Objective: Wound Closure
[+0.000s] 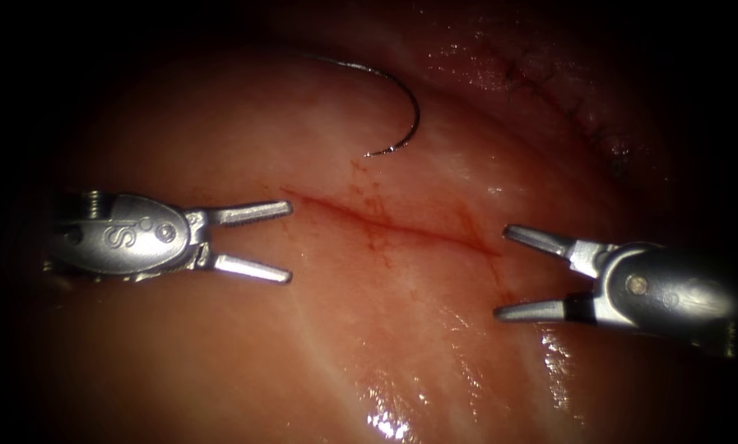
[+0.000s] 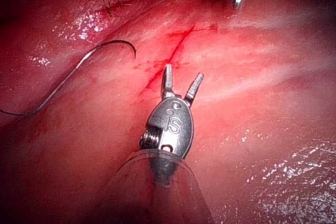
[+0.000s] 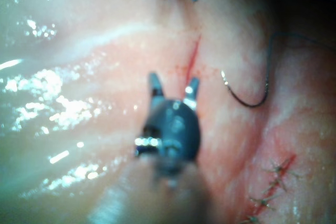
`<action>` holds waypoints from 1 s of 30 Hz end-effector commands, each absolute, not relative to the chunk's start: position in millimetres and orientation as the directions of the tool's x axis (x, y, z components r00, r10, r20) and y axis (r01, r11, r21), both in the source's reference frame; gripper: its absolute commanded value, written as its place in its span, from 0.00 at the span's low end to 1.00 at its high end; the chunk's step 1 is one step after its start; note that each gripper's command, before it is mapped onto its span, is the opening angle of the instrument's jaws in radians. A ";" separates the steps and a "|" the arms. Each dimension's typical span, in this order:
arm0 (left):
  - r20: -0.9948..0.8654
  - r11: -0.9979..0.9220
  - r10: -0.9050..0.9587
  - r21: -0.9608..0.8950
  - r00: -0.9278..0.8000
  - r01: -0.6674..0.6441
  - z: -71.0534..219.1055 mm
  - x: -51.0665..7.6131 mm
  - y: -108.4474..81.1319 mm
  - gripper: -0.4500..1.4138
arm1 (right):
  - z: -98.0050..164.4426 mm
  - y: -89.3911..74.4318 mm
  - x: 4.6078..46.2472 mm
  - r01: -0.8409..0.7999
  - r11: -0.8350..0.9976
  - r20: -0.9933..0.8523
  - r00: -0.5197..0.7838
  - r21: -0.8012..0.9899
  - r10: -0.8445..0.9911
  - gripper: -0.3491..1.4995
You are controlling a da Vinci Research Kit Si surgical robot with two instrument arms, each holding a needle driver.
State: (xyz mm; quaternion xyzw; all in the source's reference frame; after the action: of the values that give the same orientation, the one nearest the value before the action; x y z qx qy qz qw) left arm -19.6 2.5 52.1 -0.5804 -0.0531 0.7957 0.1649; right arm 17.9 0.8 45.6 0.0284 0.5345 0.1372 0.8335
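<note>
While neither tool is holding anything, the left tool (image 1: 290, 242) is sitting with its jaws spread wide just off the left end of the cut (image 1: 393, 224), and the right tool (image 1: 504, 273) is facing it with its jaws equally wide near the cut's right end. The two are bracketing the wound, well apart from each other, which I am reading as a waiting posture: each is lying within reach of the tissue (image 1: 319, 345) yet gripping neither needle, thread nor flesh. In the left wrist view the left tool (image 2: 182, 81) is showing both jaws parted with bare tissue between them; in the right wrist view the right tool (image 3: 173, 88) is doing likewise.

Further out, the needle (image 1: 406, 103) is lying loose on the tissue above the cut, toward the far side, apart from both tools. It is resting flat on the surface, not entering the flesh, with its curve bowing rightward and its lower end near the cut's upper margin. A thin dark thread (image 1: 319, 57) is trailing from its upper end toward the left.

The cut itself is looking like a thin reddish line running slantwise, unstitched, with faint red fluid (image 1: 373, 238) staining its edges. Beyond it, at the upper right, a stitched wound (image 1: 578, 107) is showing dark sutures.
</note>
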 end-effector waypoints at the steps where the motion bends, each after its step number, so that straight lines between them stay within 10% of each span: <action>1: -0.905 -0.939 0.327 -0.279 -0.272 -0.200 52.8 -20.1 1.8 0.37 | 46.1 0.5 18.5 -0.196 0.961 -0.884 0.389 0.196 0.260 0.45; 30: -0.753 -0.794 0.584 -0.450 -0.305 -0.409 55.7 -23.2 6.0 0.43 | 47.3 -1.1 19.9 -0.185 0.966 -0.868 0.434 0.178 0.243 0.46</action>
State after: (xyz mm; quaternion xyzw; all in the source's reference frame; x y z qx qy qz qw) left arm -23.0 7.2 55.5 -0.4897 -0.0890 0.8075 0.3167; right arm 19.2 -0.7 46.7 0.0265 0.5154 0.1265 0.8471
